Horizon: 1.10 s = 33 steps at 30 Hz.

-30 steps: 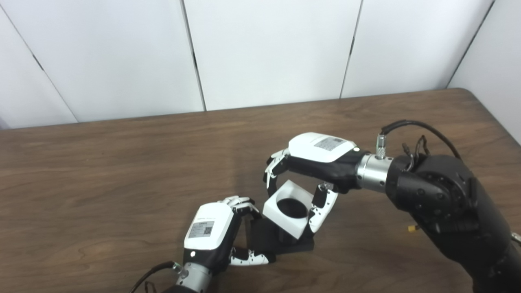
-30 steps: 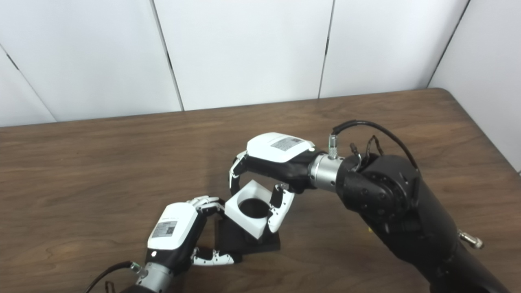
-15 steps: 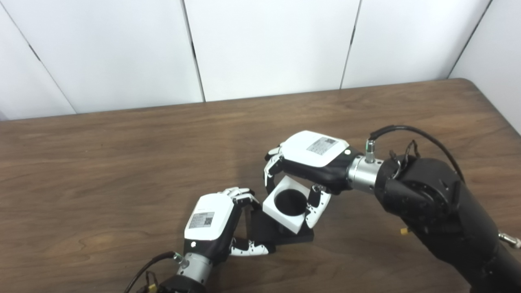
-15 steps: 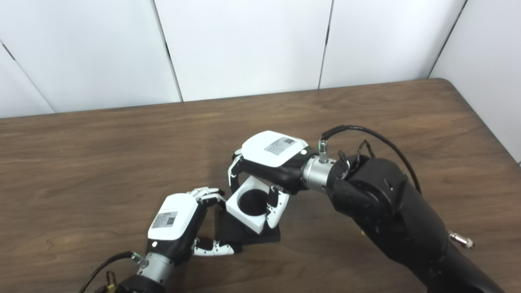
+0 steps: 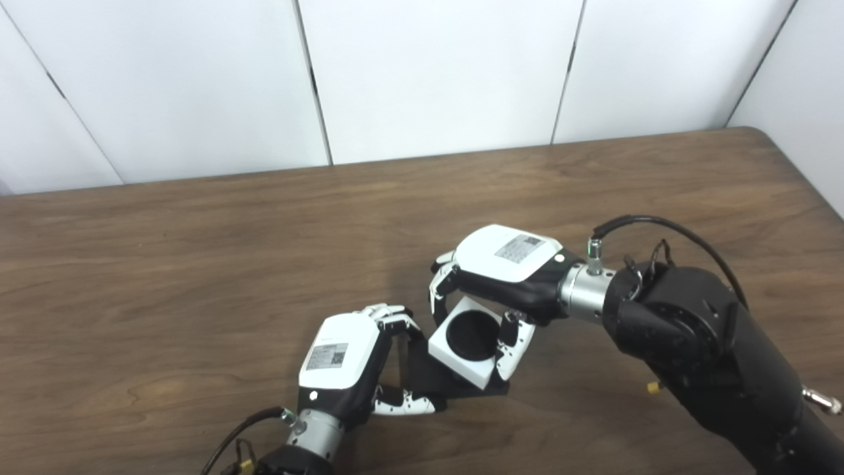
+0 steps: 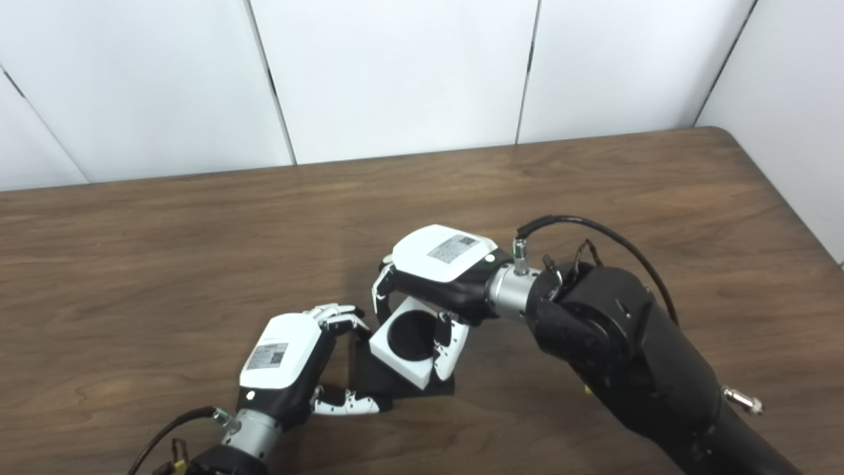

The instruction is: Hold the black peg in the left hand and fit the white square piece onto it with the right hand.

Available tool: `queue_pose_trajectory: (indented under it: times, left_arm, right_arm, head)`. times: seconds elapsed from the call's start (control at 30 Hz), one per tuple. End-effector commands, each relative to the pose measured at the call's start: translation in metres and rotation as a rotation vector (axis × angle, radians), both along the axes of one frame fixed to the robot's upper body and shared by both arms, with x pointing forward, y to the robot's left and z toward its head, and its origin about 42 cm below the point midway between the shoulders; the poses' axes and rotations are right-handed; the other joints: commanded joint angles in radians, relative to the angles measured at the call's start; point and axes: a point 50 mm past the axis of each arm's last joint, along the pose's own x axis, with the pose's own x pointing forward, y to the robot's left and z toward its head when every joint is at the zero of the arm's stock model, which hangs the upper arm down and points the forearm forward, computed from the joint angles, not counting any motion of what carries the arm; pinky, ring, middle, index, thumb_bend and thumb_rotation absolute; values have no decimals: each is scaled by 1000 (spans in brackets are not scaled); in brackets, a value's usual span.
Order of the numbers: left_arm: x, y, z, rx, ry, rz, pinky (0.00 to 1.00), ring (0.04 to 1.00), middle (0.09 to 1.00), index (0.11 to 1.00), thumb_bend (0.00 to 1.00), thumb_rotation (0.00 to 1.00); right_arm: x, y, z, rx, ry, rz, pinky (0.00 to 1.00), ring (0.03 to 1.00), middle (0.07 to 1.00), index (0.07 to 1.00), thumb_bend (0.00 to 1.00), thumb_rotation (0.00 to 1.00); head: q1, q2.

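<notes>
The left hand (image 5: 339, 369) grips the black peg's base (image 5: 435, 384) while the right hand (image 5: 491, 280) holds the white square piece (image 5: 465, 343) over the peg, seemingly partly seated, with pressing down and release left.

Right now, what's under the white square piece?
Under the white square piece sits the black peg's flat base on the table, gripped by the left hand. The round hole looks dark; the peg's shaft is hidden.
</notes>
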Motion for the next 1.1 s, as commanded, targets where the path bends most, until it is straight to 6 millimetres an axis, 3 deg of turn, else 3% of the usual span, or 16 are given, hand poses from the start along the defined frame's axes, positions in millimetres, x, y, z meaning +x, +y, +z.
queue_pose_trajectory:
  times: [0.0,0.1,0.13,0.2,0.3,0.97,1.03,1.07]
  left_arm:
    - [-9,-3,-16,32,102,-39,761,833,798,490,505,56]
    - [-9,-4,-16,30,102,-38,762,833,799,490,505,56]
    - [-8,-4,-15,30,102,-38,763,834,799,490,505,56]
    - [-8,-4,-15,31,104,-38,763,836,801,490,505,56]
    - [-9,-4,-14,31,104,-39,760,838,802,490,505,56]
    - [-6,-4,-14,54,73,-14,754,819,804,497,510,77]
    - [-6,-4,-13,57,61,-6,778,825,816,672,712,286]
    - [-6,-4,-13,56,56,-3,785,827,819,703,754,333]
  right_arm:
    - [0,3,8,27,-23,20,873,885,766,487,524,139]
    - [1,2,8,18,-23,20,888,889,774,493,524,149]
    - [1,2,9,13,-25,20,892,890,781,572,711,214]
    - [2,2,10,7,-26,19,902,893,793,654,905,313]
    - [3,2,13,8,-25,15,918,901,808,690,981,379]
    - [7,-2,25,42,-51,0,900,895,798,645,983,450]
    - [7,-2,25,44,-49,-3,899,895,797,644,984,450]
    - [7,-2,25,44,-50,-4,898,895,796,644,984,451]
  head:
    - [-1,1]
    - [0,4]
    - [0,4]
    - [0,4]
    - [0,4]
    - [-6,8]
    - [-6,8]
    - [-7,7]
